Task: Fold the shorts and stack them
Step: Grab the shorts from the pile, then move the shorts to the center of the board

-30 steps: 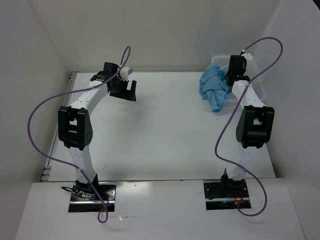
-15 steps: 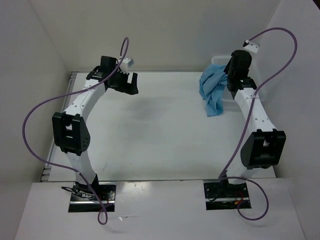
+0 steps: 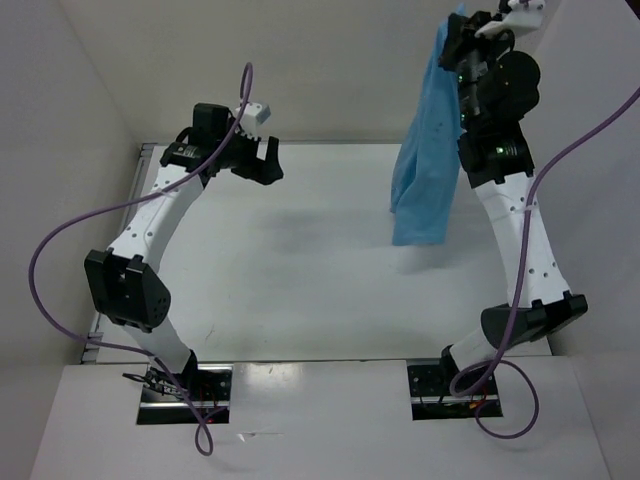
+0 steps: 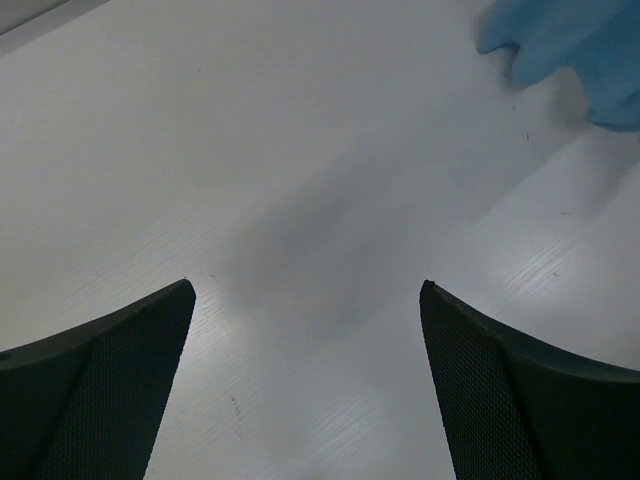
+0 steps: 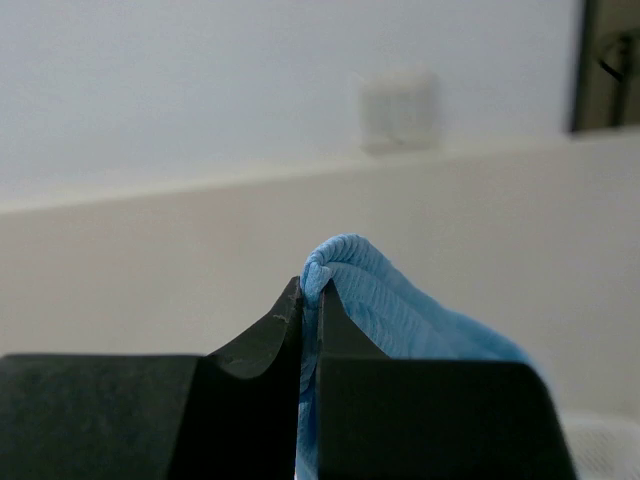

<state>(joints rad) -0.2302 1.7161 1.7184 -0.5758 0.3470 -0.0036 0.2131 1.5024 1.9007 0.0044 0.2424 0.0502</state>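
The shorts point(image 3: 424, 150) are held high at the far right of the table point(image 3: 300, 270). They hang as one long, bunched drape from the jaws of the right arm point(image 3: 520, 230). In the right wrist view those jaws are seen pressed fully together on a narrow fold of the blue fabric. It cannot be told whether the lower edge of the drape touches the table or hangs just above it. The jaws of the left arm point(image 3: 160, 205) are spread wide and nothing is held in them. They are poised over bare table at the far left, well apart from the cloth, and only a blue corner is caught at the top right of the left wrist view.

Several risks are judged likely from here. Only a thin pinch of soft cloth is gripped, so the shorts could slip free if they are swung or jerked. The fabric hangs gathered, so creases or a twisted leg could be laid into the fold if it is lowered without being spread. A second corner must be found by the left jaws, and a double layer could be caught by mistake. No drawstring can be made out.

One pair of shorts, two arms and one table are counted.
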